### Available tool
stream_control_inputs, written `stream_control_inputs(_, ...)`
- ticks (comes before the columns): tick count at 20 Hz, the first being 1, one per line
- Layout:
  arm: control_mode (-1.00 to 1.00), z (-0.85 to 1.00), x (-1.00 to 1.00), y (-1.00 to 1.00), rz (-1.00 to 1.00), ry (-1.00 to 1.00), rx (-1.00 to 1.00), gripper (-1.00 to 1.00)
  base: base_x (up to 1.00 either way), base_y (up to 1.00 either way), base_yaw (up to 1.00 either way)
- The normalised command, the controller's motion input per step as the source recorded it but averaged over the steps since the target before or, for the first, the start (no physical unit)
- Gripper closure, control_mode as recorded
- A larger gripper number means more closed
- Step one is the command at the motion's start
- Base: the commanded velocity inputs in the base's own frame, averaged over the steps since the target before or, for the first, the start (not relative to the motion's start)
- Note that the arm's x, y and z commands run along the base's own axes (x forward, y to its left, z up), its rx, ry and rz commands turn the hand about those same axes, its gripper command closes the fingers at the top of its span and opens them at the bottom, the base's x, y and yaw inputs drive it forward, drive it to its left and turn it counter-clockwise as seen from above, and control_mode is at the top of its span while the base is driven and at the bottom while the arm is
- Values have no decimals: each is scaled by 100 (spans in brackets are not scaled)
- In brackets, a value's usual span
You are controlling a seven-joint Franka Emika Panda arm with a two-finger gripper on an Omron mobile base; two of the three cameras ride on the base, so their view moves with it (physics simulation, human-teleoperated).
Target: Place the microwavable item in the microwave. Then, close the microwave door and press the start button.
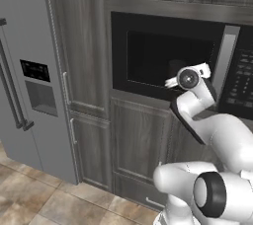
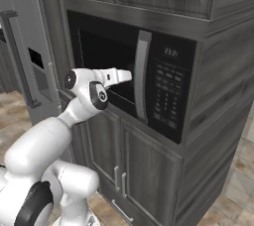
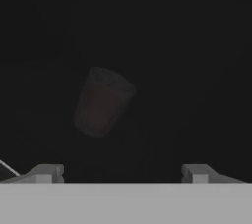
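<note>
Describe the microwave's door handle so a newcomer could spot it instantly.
Find the black microwave built into the dark wood cabinets, right of the grey fridge. The handle is the vertical silver bar between its dark window and the keypad, longer and paler than the small cabinet pulls below.

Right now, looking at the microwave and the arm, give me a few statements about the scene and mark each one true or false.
1. The microwave door is shut. True.
2. The gripper is clamped on the cup. False: its jaws stand wide apart with nothing between them, and the cup shows dimly beyond, behind the dark window.
3. The door's silver handle bar runs vertically, beside the keypad panel. True.
4. The gripper is pressing the keypad. False: it faces the door window, left of the handle.
</note>
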Motion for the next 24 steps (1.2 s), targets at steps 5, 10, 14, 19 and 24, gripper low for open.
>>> stream_control_inputs(5, -100, 0, -52, 47, 2, 2, 1, -100, 0, 0, 0)
stream_control_inputs(10, -100, 14, -100, 52, 0, 0, 1, -100, 0, 0, 0)
stream_control_inputs(14, -100, 17, -100, 24, 0, 0, 3, -100, 0, 0, 0)
stream_control_inputs(19, -100, 25, -85, -36, -1, 4, 10, -100, 0, 0, 0)
stream_control_inputs(24, -100, 4, -69, -67, 0, 16, 10, -100, 0, 0, 0)
